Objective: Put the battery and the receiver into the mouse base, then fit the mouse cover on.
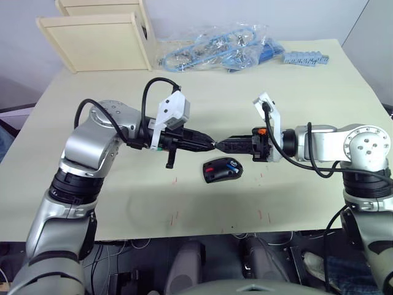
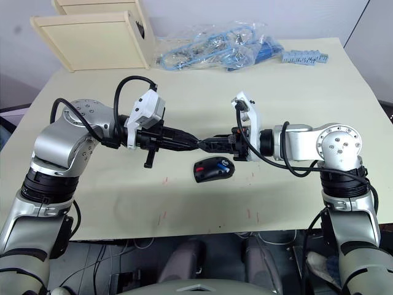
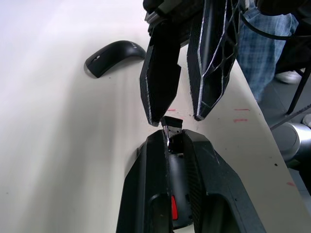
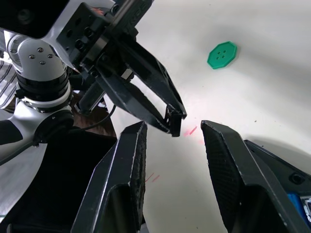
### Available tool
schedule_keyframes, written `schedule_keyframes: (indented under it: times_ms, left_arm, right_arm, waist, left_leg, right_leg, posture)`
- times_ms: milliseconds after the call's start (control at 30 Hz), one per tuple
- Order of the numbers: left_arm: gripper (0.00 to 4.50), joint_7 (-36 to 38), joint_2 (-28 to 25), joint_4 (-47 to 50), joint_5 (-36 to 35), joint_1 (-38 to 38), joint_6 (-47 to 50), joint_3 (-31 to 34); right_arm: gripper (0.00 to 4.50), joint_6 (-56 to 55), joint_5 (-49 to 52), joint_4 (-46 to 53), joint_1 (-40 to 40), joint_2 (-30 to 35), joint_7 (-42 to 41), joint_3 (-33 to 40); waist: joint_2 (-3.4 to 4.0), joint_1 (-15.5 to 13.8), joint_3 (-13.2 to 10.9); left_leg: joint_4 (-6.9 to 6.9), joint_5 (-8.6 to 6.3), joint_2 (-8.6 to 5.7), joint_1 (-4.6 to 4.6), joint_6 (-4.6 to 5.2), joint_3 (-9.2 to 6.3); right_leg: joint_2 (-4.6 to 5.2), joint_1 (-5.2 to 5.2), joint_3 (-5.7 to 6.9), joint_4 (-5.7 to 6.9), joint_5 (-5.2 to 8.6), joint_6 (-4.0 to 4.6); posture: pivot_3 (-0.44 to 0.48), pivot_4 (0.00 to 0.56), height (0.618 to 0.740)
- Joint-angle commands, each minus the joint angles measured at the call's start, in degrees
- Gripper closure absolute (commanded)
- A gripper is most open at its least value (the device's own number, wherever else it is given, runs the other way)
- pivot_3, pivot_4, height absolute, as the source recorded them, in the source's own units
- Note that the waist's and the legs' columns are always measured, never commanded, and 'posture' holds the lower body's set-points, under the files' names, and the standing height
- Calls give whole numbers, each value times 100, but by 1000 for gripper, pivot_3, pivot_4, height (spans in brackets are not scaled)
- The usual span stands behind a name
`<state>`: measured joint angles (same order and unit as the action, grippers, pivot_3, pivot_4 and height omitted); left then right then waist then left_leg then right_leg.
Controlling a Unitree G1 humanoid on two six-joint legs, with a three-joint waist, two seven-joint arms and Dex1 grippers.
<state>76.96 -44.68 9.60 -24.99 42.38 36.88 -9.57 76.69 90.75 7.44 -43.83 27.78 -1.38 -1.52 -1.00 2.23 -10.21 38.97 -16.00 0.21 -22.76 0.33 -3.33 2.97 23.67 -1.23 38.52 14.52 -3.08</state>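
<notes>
The black mouse base with red parts lies on the table, and the blue battery sits in its hollow. Just above and behind it my two grippers meet tip to tip. My left gripper is shut on the receiver, a tiny dark nub with a pale edge that sticks out past the fingertips. My right gripper is open, its fingers standing either side of the receiver without touching it. The glossy black mouse cover rests on the table.
Two pale wooden trays stand at the back left. A clear bag of blue parts and a blue strip lie at the back. A green round disc lies on the table. A person's jeans show past the table edge.
</notes>
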Motion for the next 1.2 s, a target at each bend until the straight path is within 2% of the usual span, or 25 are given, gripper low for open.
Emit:
schedule_keyframes:
  times_ms: [33, 467, 500, 533, 633, 667, 1000, 1200]
  left_arm:
    - [4500, -5, -11, 222, -73, 7, -91, 48]
    - [4500, -74, 81, 208, -63, 95, -43, 20]
    - [4500, -99, 95, 251, -75, 88, -21, 19]
    - [4500, -109, 101, 286, -82, 82, -11, 16]
    - [4500, -130, 109, 337, -98, 72, 12, 17]
    - [4500, -133, 107, 352, -106, 66, 23, 21]
    - [4500, -157, 160, 333, -113, 45, 13, 34]
    - [1749, -371, 130, 299, -237, -207, 112, 310]
  right_arm:
    - [2622, -54, 166, 52, -141, -16, 12, 41]
    - [2622, -69, 332, -3, -150, -19, 110, 23]
    - [3035, -71, 346, 13, -136, -15, 127, 16]
    - [3131, -76, 382, 20, -119, -15, 151, 11]
    - [4231, -83, 446, 38, -94, -13, 195, -13]
    - [4397, -90, 466, 44, -90, -10, 209, -22]
    - [4397, -83, 515, 3, -119, 64, 171, -67]
    - [4500, -47, 523, -9, -89, 228, 113, -47]
  waist:
    - [0, 1, 0]
    - [0, 2, 0]
    - [0, 2, 0]
    - [0, 2, 0]
    - [1, 2, 0]
    - [1, 1, -1]
    - [1, 1, -1]
    - [1, 4, -1]
  left_leg:
    - [1, 0, 0, 0, 0, 0]
    - [6, 0, 0, 0, 0, -2]
    - [6, 0, 0, 0, 0, -2]
    - [6, 0, 0, 0, 0, -2]
    - [6, 0, 0, 0, 0, -3]
    - [6, 0, 0, -1, 0, -3]
    - [6, 0, 0, -1, 0, -3]
    - [6, 0, 0, -1, 0, -4]
  right_leg:
    - [0, 0, 0, 1, 0, 0]
    - [0, 0, -1, 3, 0, 0]
    - [0, 0, -1, 3, 0, 0]
    - [0, 0, -1, 3, 0, 0]
    - [0, 0, -1, 3, 0, 0]
    - [0, 0, -2, 4, 0, 0]
    - [0, 0, -2, 3, 0, 0]
    - [0, 1, -3, 3, 0, 0]
  posture:
    - [0, 150, 740]
    - [0, 150, 740]
    - [0, 150, 740]
    - [0, 150, 740]
    - [0, 150, 740]
    - [0, 150, 740]
    - [0, 150, 740]
    - [0, 150, 740]
